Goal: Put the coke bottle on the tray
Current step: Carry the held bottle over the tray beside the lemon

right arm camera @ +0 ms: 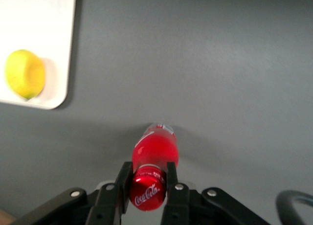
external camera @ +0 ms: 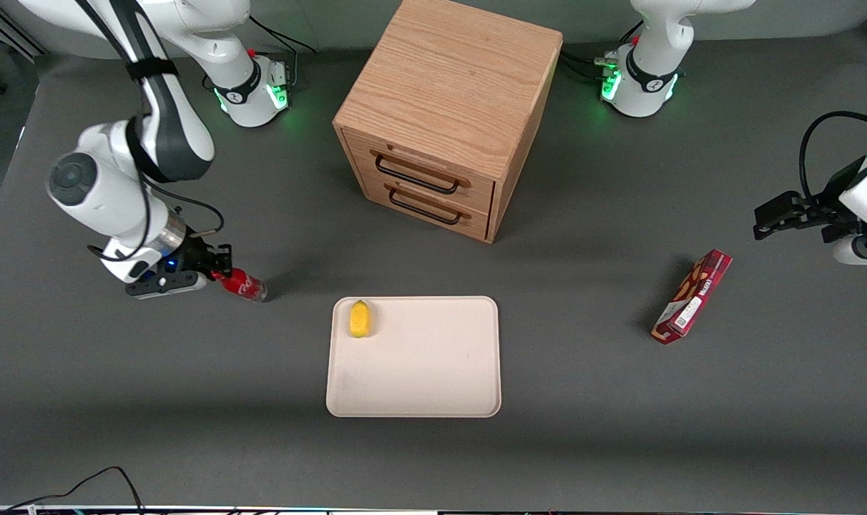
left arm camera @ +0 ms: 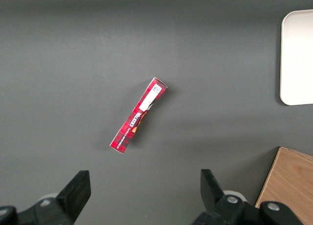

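**Bottle held only by the cap end**

Nearest the camera lies the tray (external camera: pixel 413 386), with a lemon (external camera: pixel 360 318) on it. Toward the working arm's end, the bottle (external camera: pixel 244 285) is pinched at its cap by the gripper (right arm camera: pixel 148 182). A slip or tilt may be caused by this narrow hold.

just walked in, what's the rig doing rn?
The right arm's end effector is shut on the coke bottle at its cap end, toward the working arm's end of the table. The bottle is not yet on the tray, which lies in front of the wooden drawer cabinet and holds only a lemon near one corner. A red snack box lies toward the parked arm's end.
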Robot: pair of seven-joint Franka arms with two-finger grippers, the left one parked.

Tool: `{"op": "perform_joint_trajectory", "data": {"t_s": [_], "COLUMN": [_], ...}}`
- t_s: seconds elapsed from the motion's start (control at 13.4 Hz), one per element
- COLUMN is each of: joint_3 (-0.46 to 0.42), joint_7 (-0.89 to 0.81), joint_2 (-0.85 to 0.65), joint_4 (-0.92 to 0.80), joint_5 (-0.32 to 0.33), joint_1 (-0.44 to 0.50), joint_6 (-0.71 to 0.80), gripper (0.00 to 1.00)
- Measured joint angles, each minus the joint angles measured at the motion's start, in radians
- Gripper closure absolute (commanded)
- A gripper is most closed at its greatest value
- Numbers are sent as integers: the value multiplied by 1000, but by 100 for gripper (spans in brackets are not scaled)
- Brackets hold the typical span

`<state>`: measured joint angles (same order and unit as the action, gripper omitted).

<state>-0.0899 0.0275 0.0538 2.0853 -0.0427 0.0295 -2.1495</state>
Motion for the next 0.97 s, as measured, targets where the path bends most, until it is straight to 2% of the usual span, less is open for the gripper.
{"op": "perform_joint_trajectory", "data": {"t_s": [0.3,0.52,0.82,0.97], "joint_3": [14,17,9,6], "joint_7": [0,0,-67,-199], "joint_2": [-45,53,231,345], "joint_4": [-421,-753,-917,-970], "joint_5": [21,60,64,65], "joint_1": [-6,-9,2,70], "joint_6": [509,779,808,731], "gripper": [100,100,100,100]}}
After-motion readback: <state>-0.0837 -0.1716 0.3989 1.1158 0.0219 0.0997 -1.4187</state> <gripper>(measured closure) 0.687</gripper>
